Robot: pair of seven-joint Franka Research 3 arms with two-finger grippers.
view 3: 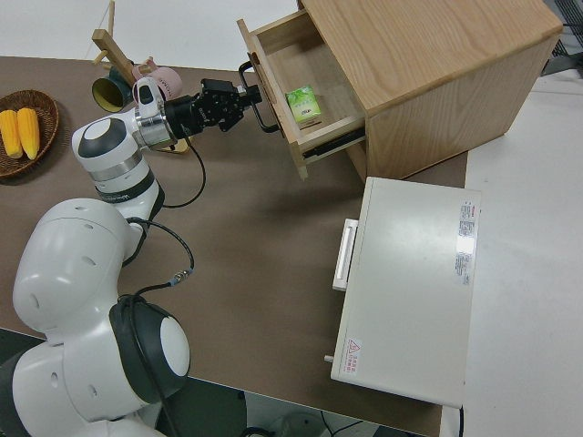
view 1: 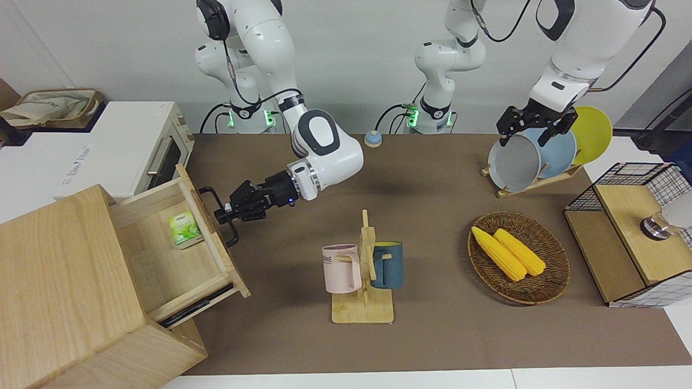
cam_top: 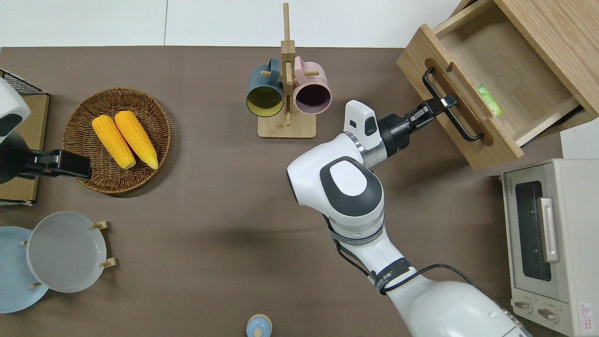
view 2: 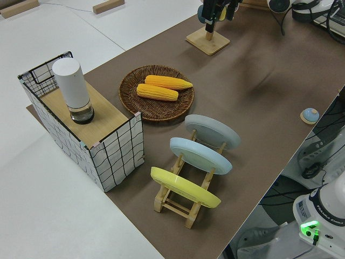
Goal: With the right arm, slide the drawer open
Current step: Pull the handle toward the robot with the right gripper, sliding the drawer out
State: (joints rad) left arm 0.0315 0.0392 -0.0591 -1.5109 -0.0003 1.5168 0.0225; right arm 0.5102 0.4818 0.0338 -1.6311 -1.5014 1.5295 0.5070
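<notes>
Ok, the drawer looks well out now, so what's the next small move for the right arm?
Probably keep hold and pull the drawer further out. The drawer is already pulled far out of the wooden box, its inside and a small green packet in plain sight, while the right gripper is shut on the black handle. Pulling more still looks necessary.
</notes>
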